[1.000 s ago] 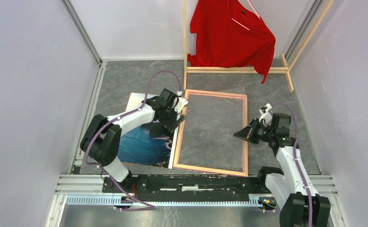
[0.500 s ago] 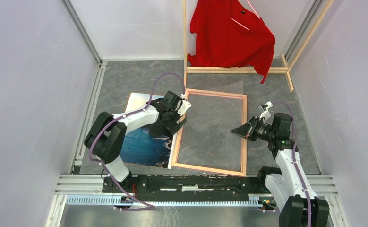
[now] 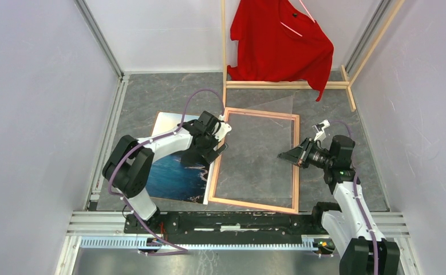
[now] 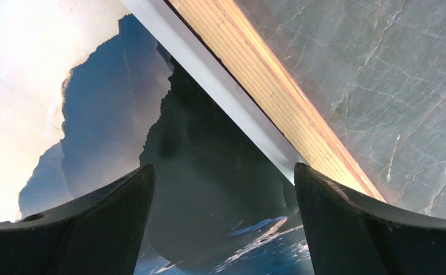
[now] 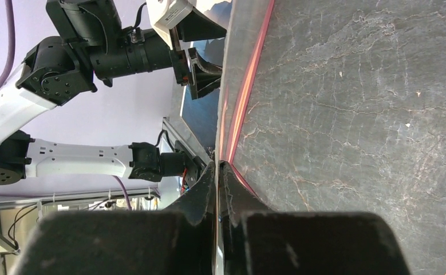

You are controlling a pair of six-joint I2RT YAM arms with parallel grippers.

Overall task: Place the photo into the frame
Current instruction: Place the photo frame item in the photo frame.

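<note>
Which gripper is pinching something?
The right gripper, shut on the clear sheet over the frame; the left gripper stands open over the photo.

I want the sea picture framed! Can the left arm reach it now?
Probably yes: the left gripper is open right over the photo, beside the frame, with nothing in between.

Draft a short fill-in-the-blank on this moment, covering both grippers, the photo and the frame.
1. The left gripper hovers over the photo with its jaws ____.
2. In the top view, the photo lies to the ____ of the frame.
3. The right gripper is shut on a clear sheet that covers the opening of the ____.
4. The shirt on the wooden rack is ____.
Missing words: open; left; frame; red.
</note>
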